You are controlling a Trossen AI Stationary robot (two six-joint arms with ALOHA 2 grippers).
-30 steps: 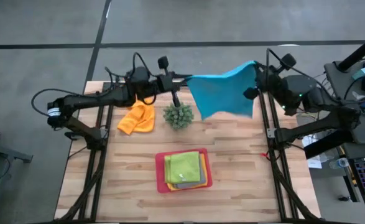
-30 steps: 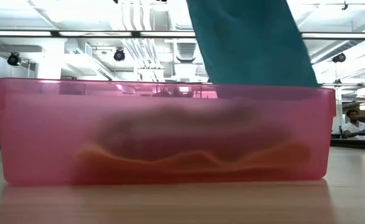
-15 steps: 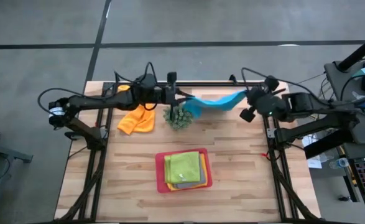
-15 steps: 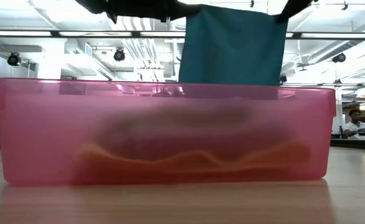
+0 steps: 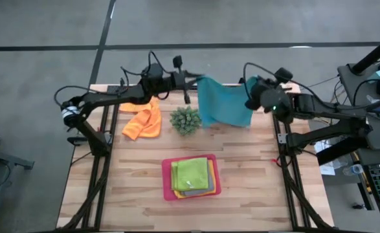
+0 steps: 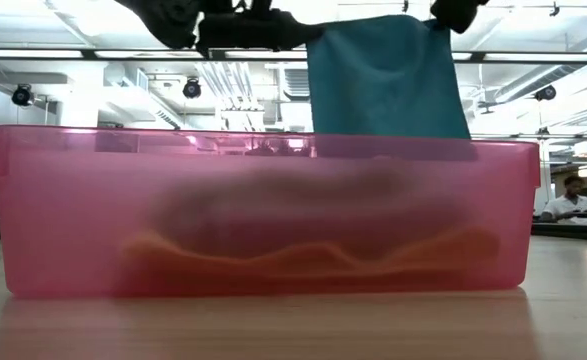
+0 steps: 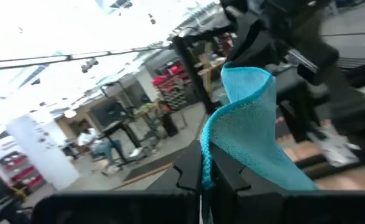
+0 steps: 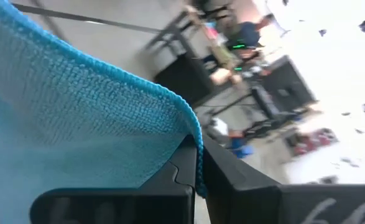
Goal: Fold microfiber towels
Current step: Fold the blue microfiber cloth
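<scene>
Low view shows the pink tray [image 6: 263, 215] nearest, folded towels [image 5: 191, 175] stacked inside; behind it the light blue towel [image 5: 223, 103] hangs as a flat sheet, where half a second ago it was pulled into a narrow band. Farther back, the left gripper [image 5: 191, 80] is clamped on one top corner and the right gripper [image 5: 253, 85] on the other. The orange towel [image 5: 143, 120] lies unfolded beside the plant [image 5: 186, 120]. Judging by this, the blue towel looks ready to be laid down for folding.

two dark arms [image 5: 112, 100] trailing looped black cables [image 5: 152, 59].
</scene>
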